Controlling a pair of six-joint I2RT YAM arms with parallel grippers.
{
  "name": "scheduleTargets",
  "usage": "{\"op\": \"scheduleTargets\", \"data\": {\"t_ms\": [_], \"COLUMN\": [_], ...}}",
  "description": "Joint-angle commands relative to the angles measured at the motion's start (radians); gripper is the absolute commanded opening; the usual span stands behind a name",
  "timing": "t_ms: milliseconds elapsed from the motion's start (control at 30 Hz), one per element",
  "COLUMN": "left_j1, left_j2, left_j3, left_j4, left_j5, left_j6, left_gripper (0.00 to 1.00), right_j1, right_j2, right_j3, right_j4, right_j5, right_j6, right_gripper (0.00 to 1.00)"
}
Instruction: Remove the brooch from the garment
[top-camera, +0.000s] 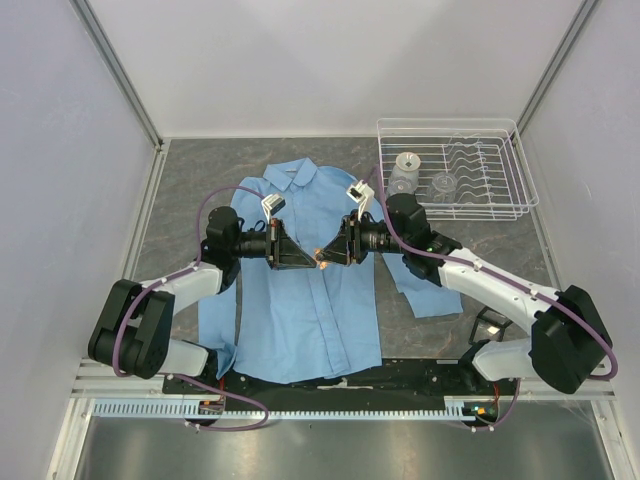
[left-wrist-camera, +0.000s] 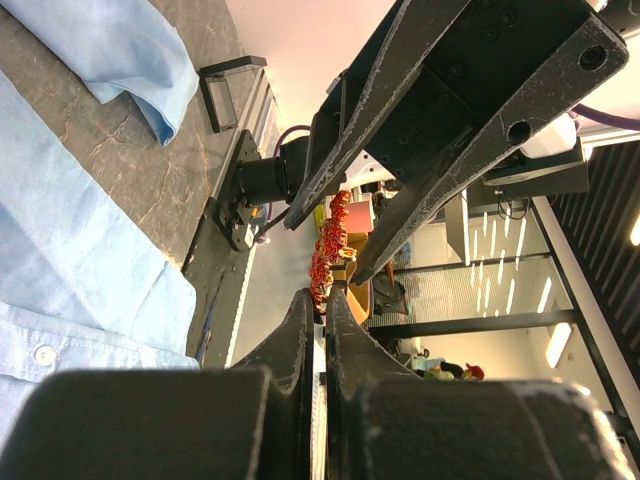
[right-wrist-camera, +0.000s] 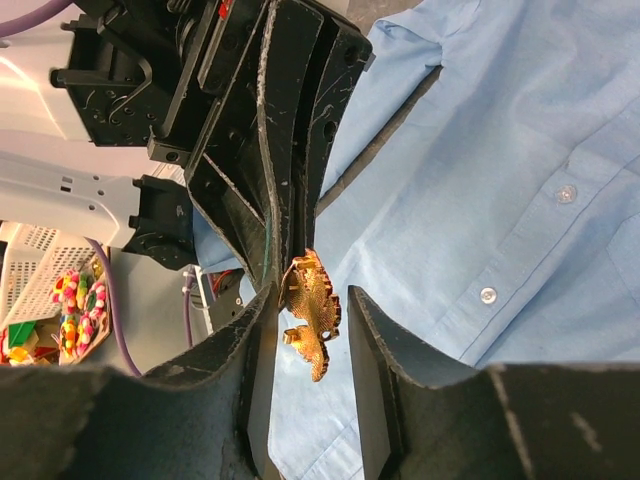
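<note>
The garment (top-camera: 310, 310), a light blue button-up shirt, lies flat on the grey table between the two arms. Both grippers meet tip to tip above its chest. My left gripper (top-camera: 311, 258) is shut on the edge of the brooch (top-camera: 323, 258), a small orange-gold pin held in the air clear of the cloth. In the right wrist view the brooch (right-wrist-camera: 312, 305) hangs between the spread fingers of my right gripper (right-wrist-camera: 311, 292), with a gap on each side. The left wrist view shows the brooch (left-wrist-camera: 328, 245) pinched at the left gripper's (left-wrist-camera: 322, 296) tips.
A white wire rack (top-camera: 500, 195) with clear cups stands at the back right. The shirt's right sleeve (top-camera: 420, 290) lies under the right arm. A small black frame (top-camera: 490, 322) sits near the right arm's base. Walls close in on both sides.
</note>
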Motion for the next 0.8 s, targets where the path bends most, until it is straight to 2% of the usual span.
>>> {"op": "scheduleTargets", "data": {"t_ms": [0, 333, 767], "left_j1": [-0.005, -0.003, -0.005], "left_j2": [-0.024, -0.025, -0.022], "left_j3": [0.029, 0.031, 0.032], "left_j4": [0.015, 0.015, 0.017], "left_j5": [0.008, 0.011, 0.010], "left_j6": [0.039, 0.039, 0.038], "left_gripper": [0.02, 0.02, 0.02], "right_j1": [-0.001, 0.001, 0.024], "right_j2": [0.010, 0.016, 0.040], "right_j3": [0.042, 0.043, 0.020], "right_j4": [0.020, 0.012, 0.084], "right_j5": [-0.018, -0.031, -0.020], "right_j6": [-0.017, -0.032, 0.021], "right_gripper": [0.39, 0.28, 0.28]}}
